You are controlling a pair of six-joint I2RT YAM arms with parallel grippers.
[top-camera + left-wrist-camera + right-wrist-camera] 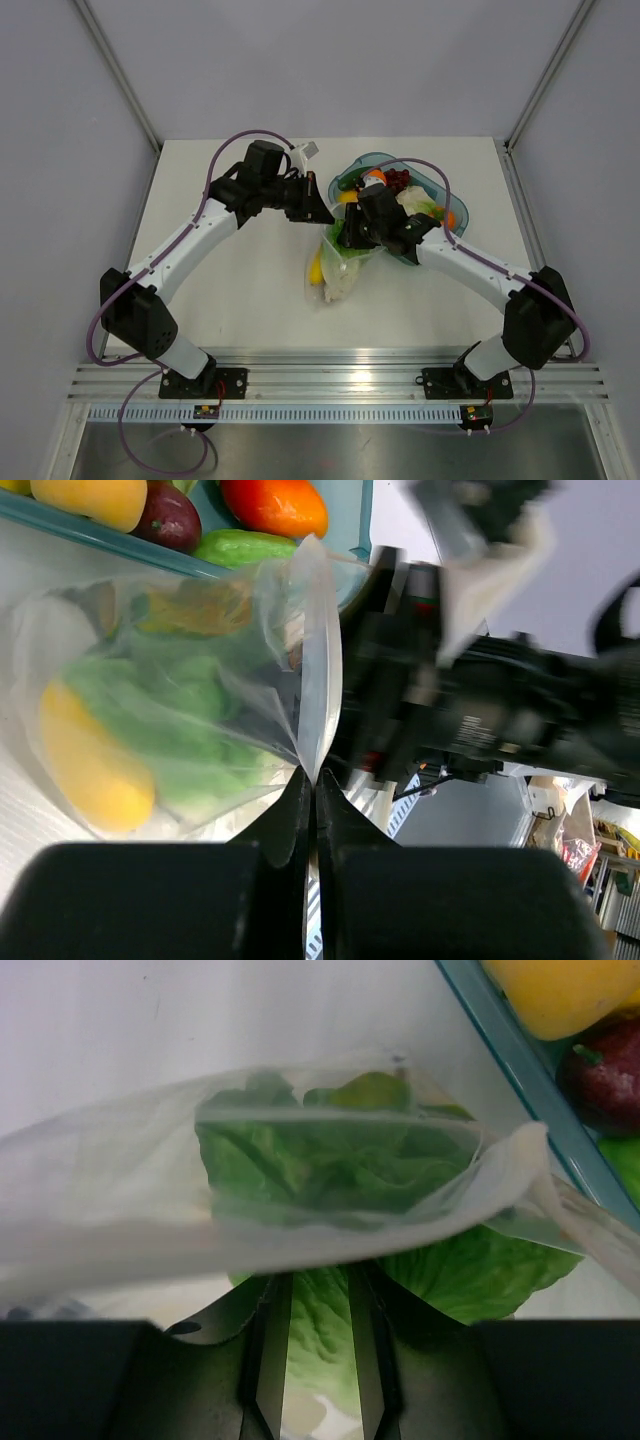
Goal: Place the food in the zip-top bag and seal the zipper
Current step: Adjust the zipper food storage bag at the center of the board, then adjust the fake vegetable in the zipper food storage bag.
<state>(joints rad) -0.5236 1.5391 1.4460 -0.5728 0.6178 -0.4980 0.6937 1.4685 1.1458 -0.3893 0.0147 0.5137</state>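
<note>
The clear zip-top bag (342,272) lies on the table beside the teal tray (376,157). My left gripper (315,780) is shut on the bag's mouth edge and lifts one side of it; in the top view the left gripper (318,212) sits just left of the tray. A yellow lemon (90,765) and green lettuce (190,720) show through the plastic. My right gripper (318,1280) is at the bag's mouth under the whitish zipper (200,1255). Its jaws stand apart, and a lettuce leaf (470,1270) fills the gap and spreads past the right finger.
The tray's rim (500,1050) runs close to the bag's mouth. It holds more food: an orange piece (275,505), a cucumber (245,548), a dark red fruit (168,518) and a yellow piece (560,995). The right arm's body (480,710) is close in front of the left wrist.
</note>
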